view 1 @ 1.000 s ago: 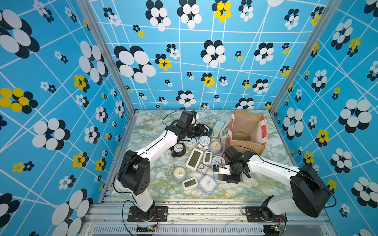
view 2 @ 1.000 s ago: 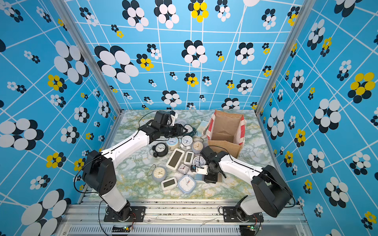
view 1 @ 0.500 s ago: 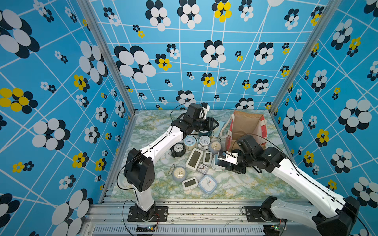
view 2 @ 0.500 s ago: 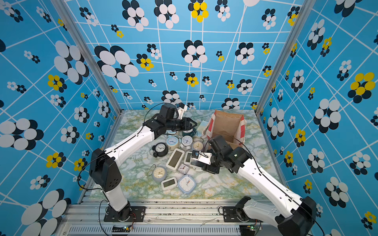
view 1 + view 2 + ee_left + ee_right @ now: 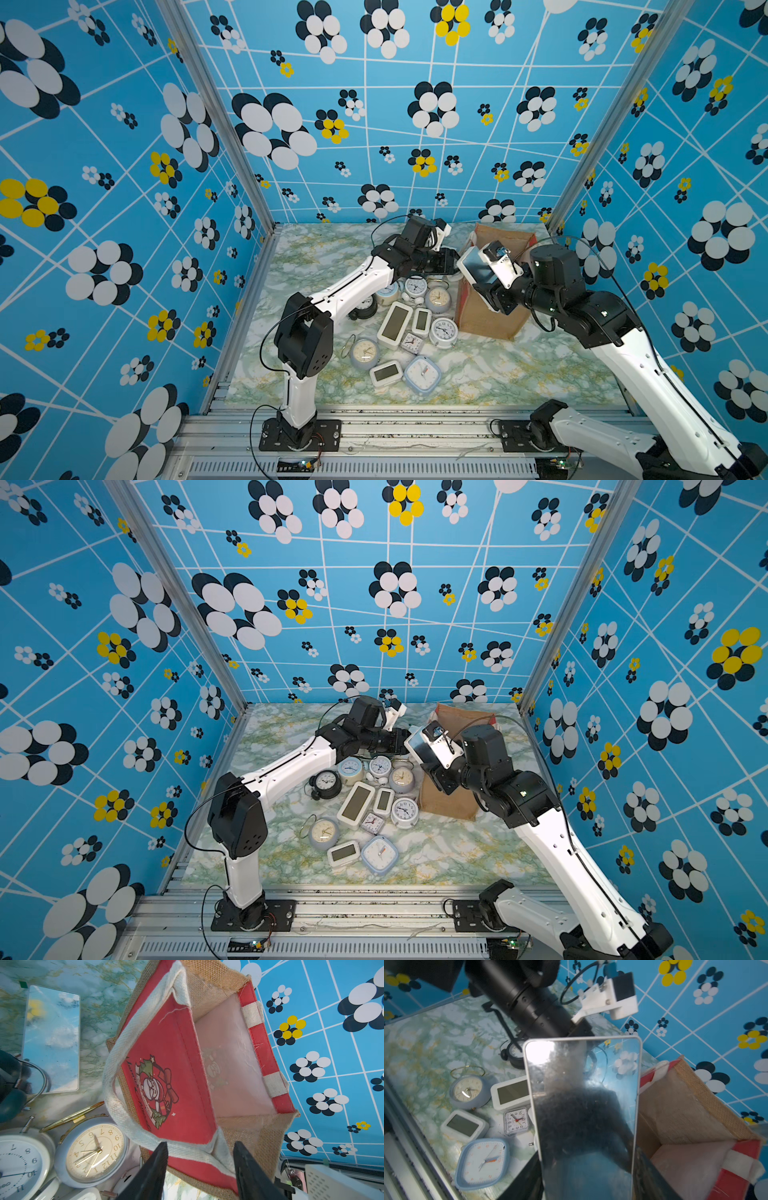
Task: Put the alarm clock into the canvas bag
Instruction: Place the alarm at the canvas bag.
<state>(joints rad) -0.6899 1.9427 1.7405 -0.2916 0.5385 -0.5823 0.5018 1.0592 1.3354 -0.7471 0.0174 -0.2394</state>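
Gripping a mirror-faced alarm clock [image 5: 478, 266] by one end, the right claw [image 5: 485, 286] holds it tilted, up off the table [image 5: 324, 257] in a top view. The alarm clock hangs at the upper edge of the bag [image 5: 486, 320], on the side nearest the loose clocks, and is not inside it. The bag stands upright near the back right corner of the table with its mouth open. The left claw [image 5: 451, 265] is stretched out to that same side of the bag, and from here I cannot tell how wide it stands. A white oblong clock [image 5: 395, 324] and a blue square clock [image 5: 423, 374] lie among the loose ones.

In a top view, the alarm clock [image 5: 424, 746] again sits in the right claw [image 5: 434, 771], above the near edge of the bag [image 5: 449, 804], with the left claw [image 5: 400, 742] just beside it.

From the left wrist, the left claw [image 5: 200, 1167] stands wide. Its black fingers [image 5: 153, 1172] are apart on either side of the near corner of the bag [image 5: 176, 1043], where the white handle [image 5: 124, 1113] meets the red side. I cannot tell whether they touch the cloth. A round cream-faced clock [image 5: 93, 1153] lies just beside the handle, and a second mirror-faced clock [image 5: 52, 1039] lies flat on the table.

From the right wrist, the alarm clock [image 5: 583, 1105] fills the middle, its lower end pinched in the right claw [image 5: 588, 1180]. The open bag [image 5: 685, 1109] is just beside it, and the blue square clock [image 5: 483, 1163] lies on the table.
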